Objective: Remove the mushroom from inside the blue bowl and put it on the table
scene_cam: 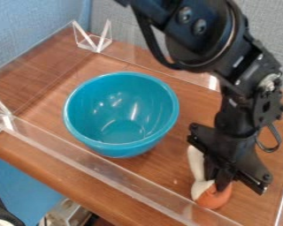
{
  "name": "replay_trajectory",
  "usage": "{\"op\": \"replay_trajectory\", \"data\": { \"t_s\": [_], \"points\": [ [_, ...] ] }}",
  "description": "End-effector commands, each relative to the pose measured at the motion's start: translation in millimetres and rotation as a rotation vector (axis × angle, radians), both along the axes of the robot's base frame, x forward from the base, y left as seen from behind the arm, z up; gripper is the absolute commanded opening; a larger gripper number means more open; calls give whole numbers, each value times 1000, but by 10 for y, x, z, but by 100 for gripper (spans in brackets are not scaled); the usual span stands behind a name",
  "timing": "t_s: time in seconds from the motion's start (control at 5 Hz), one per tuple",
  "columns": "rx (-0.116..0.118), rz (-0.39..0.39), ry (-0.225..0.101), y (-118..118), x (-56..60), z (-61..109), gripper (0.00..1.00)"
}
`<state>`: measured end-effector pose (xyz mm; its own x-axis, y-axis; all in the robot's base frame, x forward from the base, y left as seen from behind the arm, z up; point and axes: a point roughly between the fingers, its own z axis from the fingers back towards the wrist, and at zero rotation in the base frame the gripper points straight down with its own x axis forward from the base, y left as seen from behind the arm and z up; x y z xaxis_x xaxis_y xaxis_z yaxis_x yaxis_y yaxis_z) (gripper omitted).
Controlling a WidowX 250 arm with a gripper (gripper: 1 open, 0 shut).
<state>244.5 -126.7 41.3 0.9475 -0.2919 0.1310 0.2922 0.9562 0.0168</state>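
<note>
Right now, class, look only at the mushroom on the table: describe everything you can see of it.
The mushroom is a small toy with a glossy orange-red cap and a thick cream-white stem. It lies tipped on the wooden table, cap toward the near acrylic wall, stem pointing back. It is outside the blue bowl, to its right. The black claw points straight down onto it, shut on it. Part of the stem is hidden behind the claw.

You see the mushroom [212, 192] only in part: the fingers [223, 173] cover its middle, so their grip on it stays unclear. The arm [191, 31] runs off the top edge. The surface [49, 66] is cut at the right edge.
</note>
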Motion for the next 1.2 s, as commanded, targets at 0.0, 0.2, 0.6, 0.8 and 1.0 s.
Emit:
{"op": "replay_trajectory", "data": {
  "t_s": [0.0, 0.2, 0.6, 0.8, 1.0],
  "points": [
    [-6, -14, -20, -38, -11, 5, 0],
    [-13, -6, -8, -26, -28, -35, 100],
    [-22, 11, 2, 15, -48, -63, 100],
    [-26, 16, -20, 38, -22, 22, 100],
    [-30, 20, -42, 60, 3, 108, 100]
  ]
}}
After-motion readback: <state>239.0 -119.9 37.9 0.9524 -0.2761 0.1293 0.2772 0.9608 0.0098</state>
